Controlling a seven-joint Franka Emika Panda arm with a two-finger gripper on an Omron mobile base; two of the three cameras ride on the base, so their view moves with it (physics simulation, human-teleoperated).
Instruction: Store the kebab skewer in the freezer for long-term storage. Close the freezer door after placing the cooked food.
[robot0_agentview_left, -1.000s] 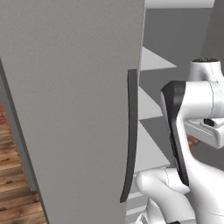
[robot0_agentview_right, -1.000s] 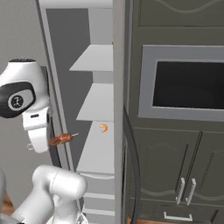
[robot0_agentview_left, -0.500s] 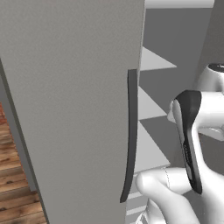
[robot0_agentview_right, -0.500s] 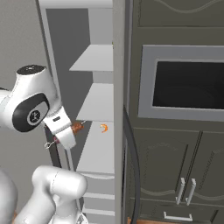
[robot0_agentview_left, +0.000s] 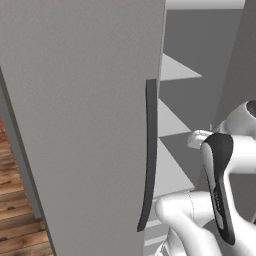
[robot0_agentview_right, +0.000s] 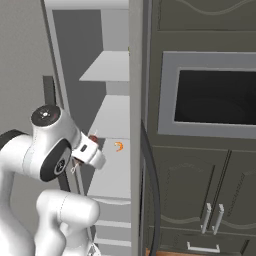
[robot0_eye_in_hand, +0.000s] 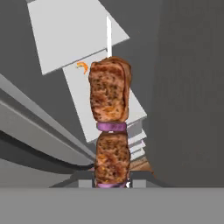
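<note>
- At the open freezer (robot0_agentview_right: 112, 145), in the right base view, the gripper (robot0_agentview_right: 94, 152) sits at the compartment's front edge, level with the lowest white shelf.
- To the gripper's left in that view stand the arm's round white joint with its dark cap and, behind it, a dark vertical strip on the grey surface.
- The gripper is clamped on the kebab skewer (robot0_agentview_right: 92, 138); a small reddish-brown tip of it shows just above the white hand here, and its other end just below.
- In the hand view the kebab skewer (robot0_eye_in_hand: 111, 127) rises straight up from the fingertips at the bottom edge: two brown browned chunks stacked one over the other, thin purple rings between and beneath them, and a pale stick end poking out past the upper chunk.
- Ahead of the gripper, on the shelf, lies a small orange curled piece (robot0_agentview_right: 119, 146); in the hand view that same orange piece (robot0_eye_in_hand: 82, 67) shows to the left of the skewer's upper chunk, apart from it.
- Below the gripper, white drawers (robot0_agentview_right: 112, 232) stack at the bottom of the compartment.
- To the gripper's right stands the edge of the other grey door (robot0_agentview_right: 136, 130), then dark cabinets with a built-in oven window (robot0_agentview_right: 215, 96).
- In the left base view the freezer door (robot0_agentview_left: 85, 125) stands swung open, its long dark handle (robot0_agentview_left: 148, 155) left of the arm, white shelves visible between them.
</note>
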